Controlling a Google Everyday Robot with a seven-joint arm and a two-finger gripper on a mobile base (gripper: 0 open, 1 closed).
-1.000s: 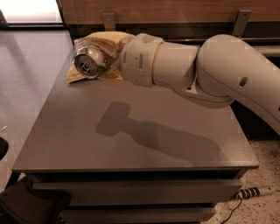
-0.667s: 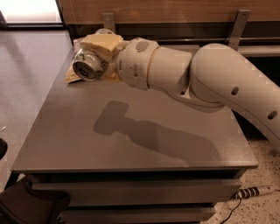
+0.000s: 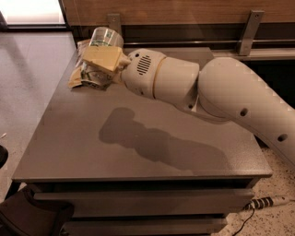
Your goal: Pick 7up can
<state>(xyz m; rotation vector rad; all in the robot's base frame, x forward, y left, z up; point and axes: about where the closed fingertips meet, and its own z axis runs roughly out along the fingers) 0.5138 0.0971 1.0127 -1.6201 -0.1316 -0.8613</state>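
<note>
A grey counter (image 3: 64, 156) stands on a pale speckled floor (image 3: 25, 92), with wood panelling (image 3: 184, 11) behind it. My white arm (image 3: 230, 97) stretches from the right across to the far left corner, throwing a shadow (image 3: 143, 140) on the top. My pincer (image 3: 102, 57) lies against the 7up can (image 3: 107, 38) there; whether it grips, I cannot tell. The can's silvery rim shows above it, next to a yellow-brown chip bag (image 3: 76, 79).

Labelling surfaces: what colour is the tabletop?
Plain grey tabletop, in the camera view; the gripper hangs over its far-left corner.
</note>
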